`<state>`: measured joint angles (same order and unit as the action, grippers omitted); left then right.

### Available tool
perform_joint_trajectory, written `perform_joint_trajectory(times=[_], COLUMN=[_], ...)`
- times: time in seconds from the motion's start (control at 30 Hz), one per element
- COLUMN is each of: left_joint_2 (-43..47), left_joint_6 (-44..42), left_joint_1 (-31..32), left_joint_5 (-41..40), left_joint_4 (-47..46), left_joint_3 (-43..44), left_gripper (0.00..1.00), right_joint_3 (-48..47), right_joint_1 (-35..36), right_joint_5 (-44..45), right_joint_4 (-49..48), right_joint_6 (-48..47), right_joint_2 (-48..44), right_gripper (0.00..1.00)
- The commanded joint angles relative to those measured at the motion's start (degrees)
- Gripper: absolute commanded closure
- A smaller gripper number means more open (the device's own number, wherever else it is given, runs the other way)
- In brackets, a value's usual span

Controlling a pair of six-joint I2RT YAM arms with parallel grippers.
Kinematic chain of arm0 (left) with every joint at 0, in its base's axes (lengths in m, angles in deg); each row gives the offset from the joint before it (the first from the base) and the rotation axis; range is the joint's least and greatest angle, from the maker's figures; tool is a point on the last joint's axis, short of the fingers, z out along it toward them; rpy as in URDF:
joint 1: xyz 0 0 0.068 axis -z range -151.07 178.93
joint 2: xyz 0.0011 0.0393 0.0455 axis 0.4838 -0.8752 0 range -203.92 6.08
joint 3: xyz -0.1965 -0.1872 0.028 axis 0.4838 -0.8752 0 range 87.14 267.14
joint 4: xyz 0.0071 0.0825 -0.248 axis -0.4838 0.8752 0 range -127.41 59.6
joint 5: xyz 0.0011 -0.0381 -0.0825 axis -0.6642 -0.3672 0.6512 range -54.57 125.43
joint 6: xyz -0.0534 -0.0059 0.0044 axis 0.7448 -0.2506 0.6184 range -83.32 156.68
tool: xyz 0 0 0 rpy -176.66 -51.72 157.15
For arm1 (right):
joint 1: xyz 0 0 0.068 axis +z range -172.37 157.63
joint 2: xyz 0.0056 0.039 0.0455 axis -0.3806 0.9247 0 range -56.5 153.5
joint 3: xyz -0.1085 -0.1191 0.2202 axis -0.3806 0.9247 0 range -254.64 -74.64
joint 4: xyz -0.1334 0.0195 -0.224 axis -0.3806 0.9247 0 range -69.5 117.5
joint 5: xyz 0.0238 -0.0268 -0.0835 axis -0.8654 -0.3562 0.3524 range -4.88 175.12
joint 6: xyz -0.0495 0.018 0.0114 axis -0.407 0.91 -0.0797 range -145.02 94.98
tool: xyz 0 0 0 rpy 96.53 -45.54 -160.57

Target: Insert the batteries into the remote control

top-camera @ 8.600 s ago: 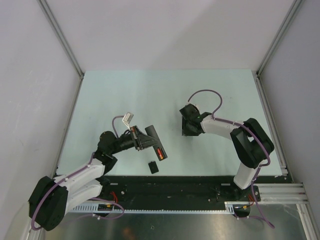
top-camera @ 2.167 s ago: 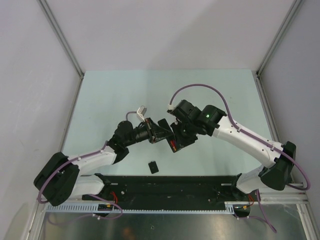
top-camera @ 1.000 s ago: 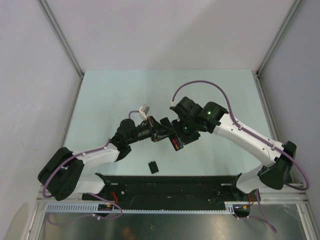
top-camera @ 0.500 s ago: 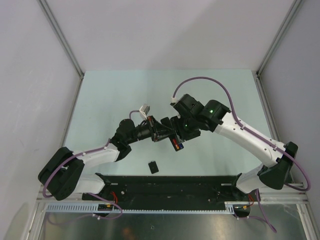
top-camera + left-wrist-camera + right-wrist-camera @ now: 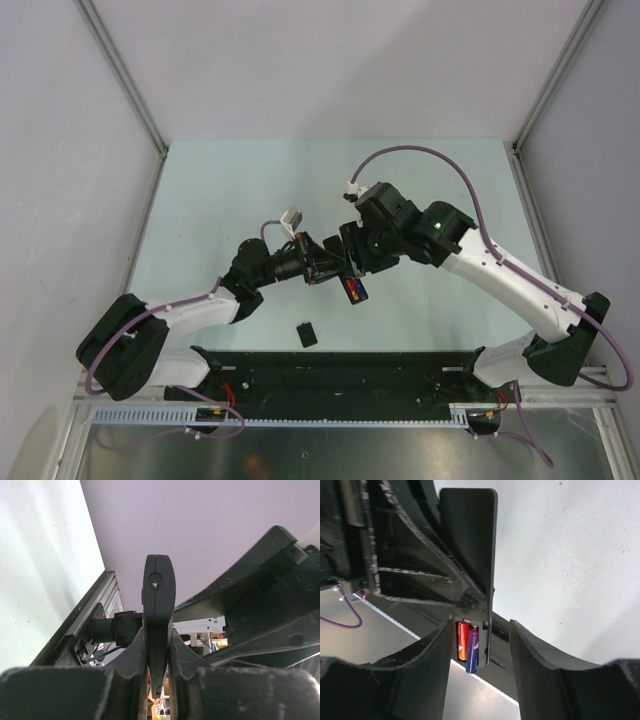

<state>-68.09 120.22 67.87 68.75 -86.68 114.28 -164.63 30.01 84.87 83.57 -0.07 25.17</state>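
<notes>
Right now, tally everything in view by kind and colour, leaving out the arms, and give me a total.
Remote control: 1
Red-orange battery: 1
Blue-purple battery: 1
Small black cover piece: 1
Total: 4

The remote control (image 5: 470,550) is clamped in the left gripper (image 5: 159,641) and held above the bench (image 5: 230,190). Its free end, with the batteries (image 5: 468,647) seated side by side in it, is straddled by the parted right gripper (image 5: 481,630). A cover piece (image 5: 307,333) lies on the bench, on the near side of both grippers.
</notes>
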Motion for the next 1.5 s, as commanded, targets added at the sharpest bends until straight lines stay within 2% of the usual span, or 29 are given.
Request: perform_joint_trajectory(times=[0.0,0.2,0.4,0.67,0.87,1.47], left_joint_2=[-0.5,-1.9,-1.9,-2.0,-2.0,-0.5], left_joint_6=[1.4,1.4,0.0,-0.2,-0.1,-0.1], left_joint_1=[0.3,-1.0,-2.1,-2.1,-2.2,-2.1], left_joint_5=[1.7,6.5,10.4,10.2,9.8,10.5], left_joint_4=[-3.7,-3.8,-3.8,-3.7,-3.7,-3.5], left_joint_3=[1.7,2.6,3.6,3.5,3.4,3.8], left_gripper=[1.00,1.00,1.00,1.00,1.00,1.00], right_joint_3=[2.4,14.8,29.4,35.6,38.1,41.0], right_joint_1=[-0.2,-0.3,0.4,0.6,0.9,-0.2], right_joint_5=[0.8,-4.3,-5.2,-8.5,-12.3,-16.0], right_joint_4=[-7.8,-21.7,-33.8,-36.5,-37.8,-37.5], right_joint_6=[-0.9,-2.2,-2.1,-3.8,-3.5,-8.0], right_joint_2=[-7.5,-18.5,-30.3,-38.5,-37.6,-34.9], right_gripper=[0.47,0.48,0.48,0.42,0.37,0.41])
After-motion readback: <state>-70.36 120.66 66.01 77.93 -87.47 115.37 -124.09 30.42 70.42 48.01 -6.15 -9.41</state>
